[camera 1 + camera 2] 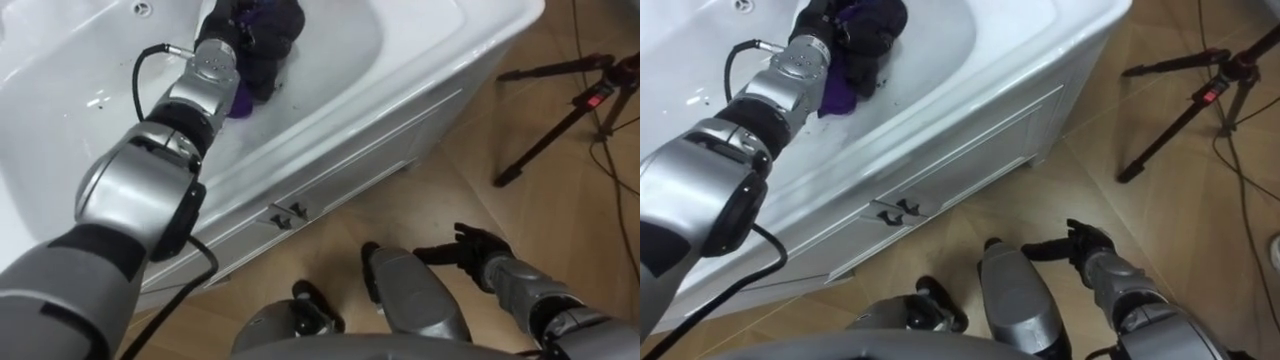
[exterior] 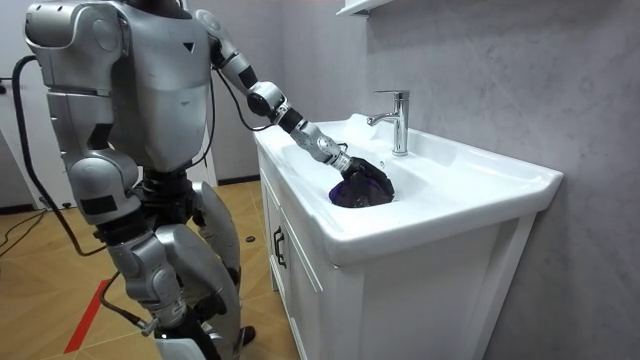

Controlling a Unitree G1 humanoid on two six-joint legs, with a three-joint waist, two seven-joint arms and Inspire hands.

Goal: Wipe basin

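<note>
Purple cloth [image 1: 242, 100] in left hand [image 1: 255, 50] — mid-basin [image 1: 335, 60]

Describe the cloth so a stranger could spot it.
Find the white basin under the chrome tap. Inside it lies a bunched cloth gripped by the left hand. It is dark purple, the only coloured thing in the basin.

Grey wall [image 2: 500, 60], wooden floor [image 1: 560, 230]

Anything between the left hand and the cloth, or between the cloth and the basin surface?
Nothing visible. The left hand grips the purple cloth, which lies in the basin bowl; the tap stands at the back edge, apart from it. The right hand hangs low over the floor.
</note>
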